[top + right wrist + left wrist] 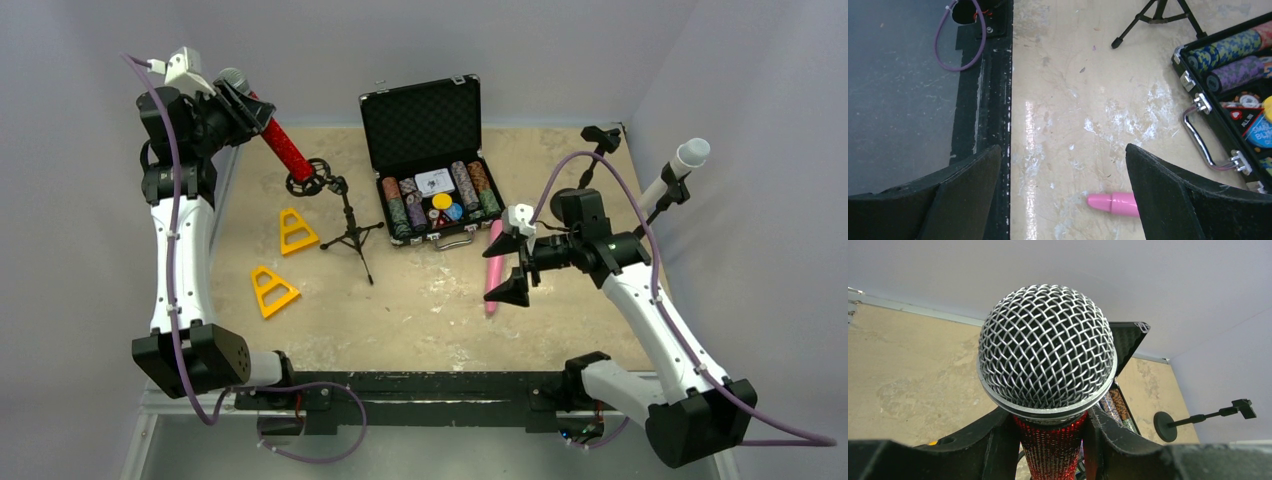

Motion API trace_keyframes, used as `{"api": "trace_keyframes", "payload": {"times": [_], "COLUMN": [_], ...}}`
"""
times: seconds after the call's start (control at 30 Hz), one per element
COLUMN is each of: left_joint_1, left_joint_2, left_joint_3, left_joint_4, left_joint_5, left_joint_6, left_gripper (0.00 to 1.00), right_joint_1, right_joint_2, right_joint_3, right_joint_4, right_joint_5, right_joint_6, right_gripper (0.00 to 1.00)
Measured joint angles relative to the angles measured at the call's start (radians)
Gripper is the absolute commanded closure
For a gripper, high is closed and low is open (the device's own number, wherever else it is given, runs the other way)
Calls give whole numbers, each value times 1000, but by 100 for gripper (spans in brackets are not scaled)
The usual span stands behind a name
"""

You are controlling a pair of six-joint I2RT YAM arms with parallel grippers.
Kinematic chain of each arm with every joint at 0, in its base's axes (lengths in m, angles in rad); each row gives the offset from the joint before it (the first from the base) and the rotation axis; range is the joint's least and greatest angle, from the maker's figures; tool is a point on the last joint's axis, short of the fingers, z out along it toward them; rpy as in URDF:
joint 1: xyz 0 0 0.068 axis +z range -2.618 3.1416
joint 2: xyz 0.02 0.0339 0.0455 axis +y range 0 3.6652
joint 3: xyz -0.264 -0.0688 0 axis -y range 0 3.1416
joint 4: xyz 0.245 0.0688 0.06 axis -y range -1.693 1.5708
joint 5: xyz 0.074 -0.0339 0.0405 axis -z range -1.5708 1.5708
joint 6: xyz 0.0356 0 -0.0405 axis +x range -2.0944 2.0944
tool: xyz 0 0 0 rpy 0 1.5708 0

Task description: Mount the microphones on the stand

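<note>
Glittery red, the red microphone (284,148) is clamped just under its silver grille by the left fingers (993,450). They are pressed on both sides of its body. Its long axis runs from the head at 10 o'clock down to the tail at 4 o'clock. The tail is at the ring clip (308,181) of the tripod stand (350,232), touching it or just above it; I cannot tell which. I judge that the coming move is a push along this same axis into the clip, so the line of the body to the ring is what matters.

The right fingers (963,175) stand wide apart and hold nothing. The pink microphone (493,262) lies flat on the surface (580,310) just beside them, at 9 o'clock from them, with its long axis from 12 to 6 o'clock. The right arm is much nearer to it. The white microphone (678,170) sits in a stand at the 3 o'clock edge.

The open black case (425,125) at 12 o'clock holds rows of poker chips (400,205) and some loose coloured discs.
</note>
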Motion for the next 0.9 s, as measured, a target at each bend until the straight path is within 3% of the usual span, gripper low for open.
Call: {"api": "trace_keyframes", "payload": {"times": [0.2, 0.37, 0.67, 0.9], "left_joint_1": [0, -1, -1, -1], "left_joint_2": [-1, -20, -36, -43], "left_joint_3": [-9, -53, -93, -104], "left_joint_4": [8, 43, 98, 109], "left_joint_5": [0, 4, 12, 14], "left_joint_6": [9, 10, 6, 2], "left_gripper": [100, 100, 100, 100], "right_joint_1": [58, 166, 374, 454], "right_joint_2": [19, 221, 446, 710], "right_joint_3": [5, 138, 244, 444], "right_joint_4": [49, 96, 660, 876], "right_joint_5": [-62, -79, 124, 243], "right_joint_6": [-142, -154, 235, 461], "right_gripper": [1, 1, 7, 9]}}
